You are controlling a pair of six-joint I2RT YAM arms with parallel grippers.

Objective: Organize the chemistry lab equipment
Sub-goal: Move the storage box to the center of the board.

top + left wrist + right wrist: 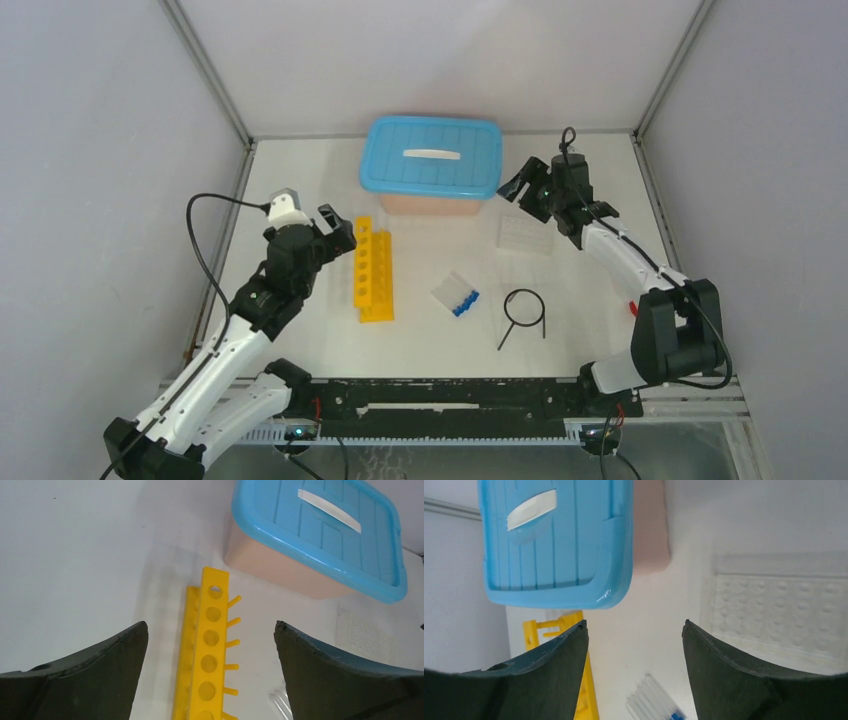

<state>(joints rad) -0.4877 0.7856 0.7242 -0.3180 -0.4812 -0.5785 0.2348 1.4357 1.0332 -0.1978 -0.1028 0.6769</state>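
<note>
The blue-lidded box (431,160) sits at the table's (590,335) far edge. The yellow rack (374,270) lies left of centre, with the left hand (336,231) wide open and empty at its far end. The clear tray (526,235), wire ring (523,310) and tubes (456,295) lie centre-right. The right hand (523,190), open and empty, hovers beyond the tray. An off-centre pinch may tip the light rack.

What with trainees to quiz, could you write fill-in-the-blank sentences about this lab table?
The lid on the box at the back is ___.
The rack with round holes is ___.
The wire ring lies to the ___ of the tubes.
The left gripper and right gripper both stand ___.
Missing words: blue; yellow; right; open.
</note>
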